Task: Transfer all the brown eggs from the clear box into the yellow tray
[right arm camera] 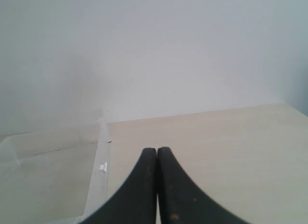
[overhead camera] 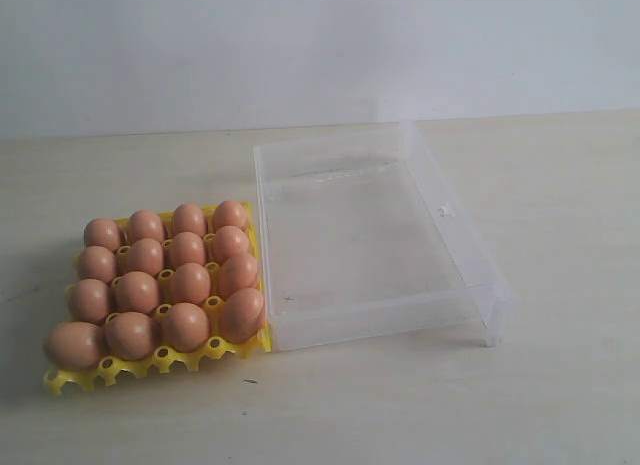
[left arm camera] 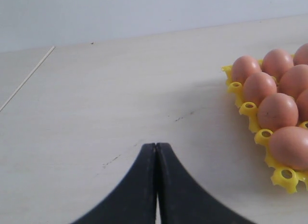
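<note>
The yellow tray lies at the left of the table with brown eggs filling its cells. Beside it on the right, the clear box holds nothing. Neither gripper shows in the exterior view. In the left wrist view my left gripper is shut and empty over bare table, apart from the yellow tray and its brown eggs. In the right wrist view my right gripper is shut and empty, next to the clear box with its small latch tab.
The pale wooden table runs back to a white wall. A thin seam line crosses the table surface in the left wrist view.
</note>
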